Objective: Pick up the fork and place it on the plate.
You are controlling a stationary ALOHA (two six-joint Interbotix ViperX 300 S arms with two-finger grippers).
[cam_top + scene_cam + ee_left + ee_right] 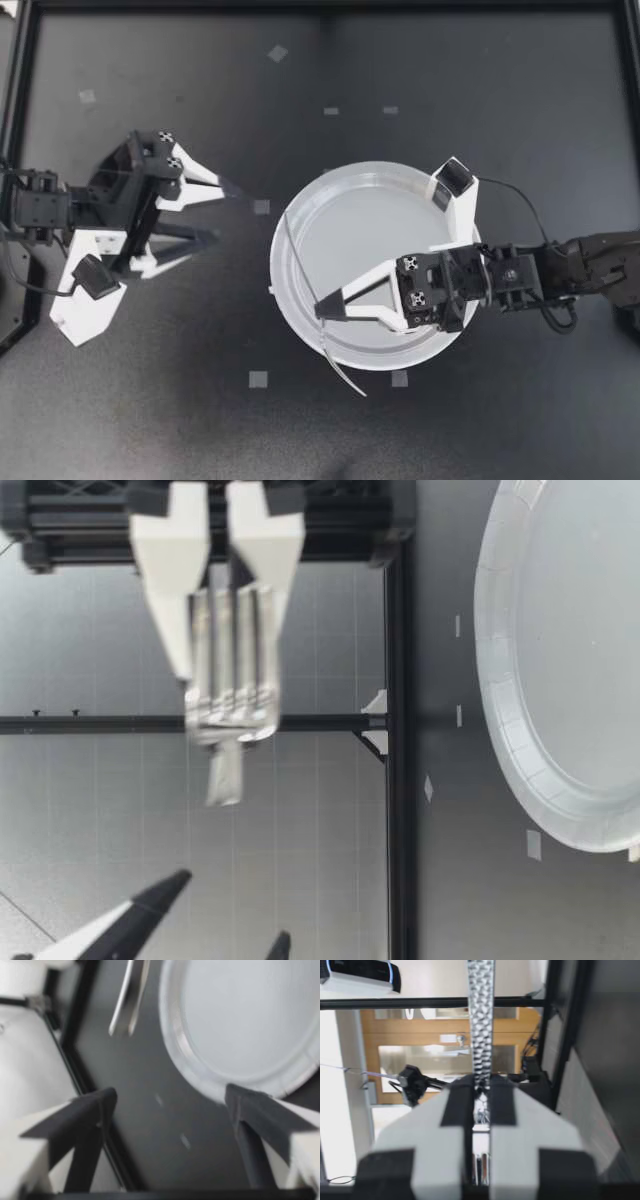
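Note:
My right gripper (325,310) hangs over the near-left rim of the white paper plate (360,230), shut on the silver fork (345,374). The fork runs across that rim, one end over the plate and the other past its edge. In the low view my right gripper (230,670) holds the fork (224,775) well above the table, beside the plate (560,680). The right wrist view shows the fingers (465,1105) clamped on the textured handle (481,1010). My left gripper (228,215) stands open and empty, left of the plate. Its wrist view shows the gripper (169,1095) facing the plate (240,1020) and the fork (125,1005).
Small tape squares (258,378) dot the dark table around the plate. A black frame rail (20,100) borders the table at the back and sides. The tips of my left gripper (235,905) show in the low view, apart from the fork.

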